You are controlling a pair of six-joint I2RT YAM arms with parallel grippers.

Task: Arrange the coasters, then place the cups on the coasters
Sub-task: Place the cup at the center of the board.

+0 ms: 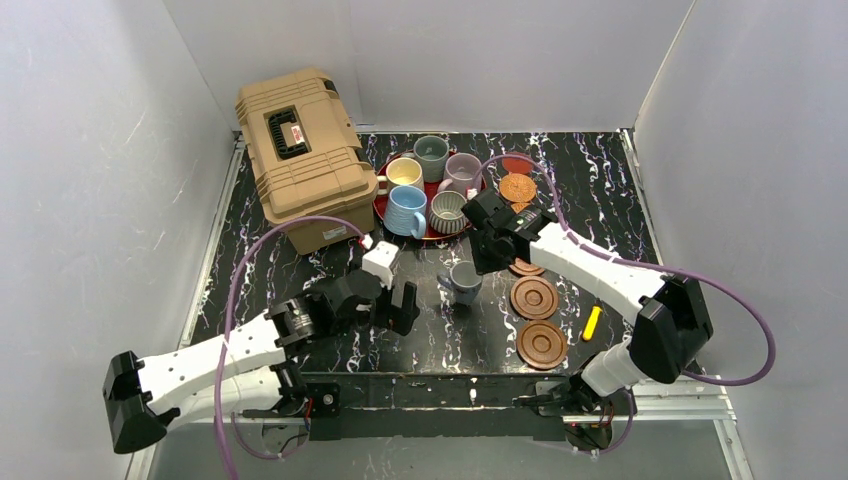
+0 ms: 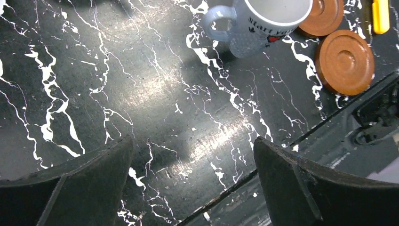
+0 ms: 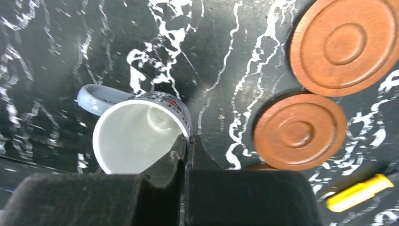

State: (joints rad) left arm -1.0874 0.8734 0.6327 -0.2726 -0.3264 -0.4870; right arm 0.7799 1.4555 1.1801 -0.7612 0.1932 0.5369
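Coasters, top view: three wooden coasters (image 1: 533,297) lie in a line on the right half of the tabletop (image 1: 440,340), the farthest partly under the right arm. An orange woven coaster (image 1: 517,187) and a pinkish-red coaster (image 1: 517,162) sit close together farther back, beside the red tray (image 1: 378,200). Five cups (image 1: 405,210) stand on that tray. The small white mug (image 1: 463,282) is just left of the wooden line, on no coaster. The right claw (image 1: 478,262) reaches down to it. The left claw (image 1: 392,303) is near the mug but apart from it. A tan toolbox (image 1: 300,150) and a yellow object (image 1: 592,322) are also present.

Left wrist view: the left claw (image 2: 193,188) stands spread wide and empty over bare tabletop. The mug (image 2: 263,23) appears beyond it, next to two wooden coasters (image 2: 346,61).

Right wrist view: the right claw (image 3: 187,146) is pinched closed on the rim of the mug (image 3: 141,136). Two wooden coasters (image 3: 299,132) lie just beside it. Whether the mug rests on the tabletop cannot be determined.

Progress, as judged: the wooden coasters appear laid out, while the back group looks unsorted. No cup is seated yet, so all six placements remain.
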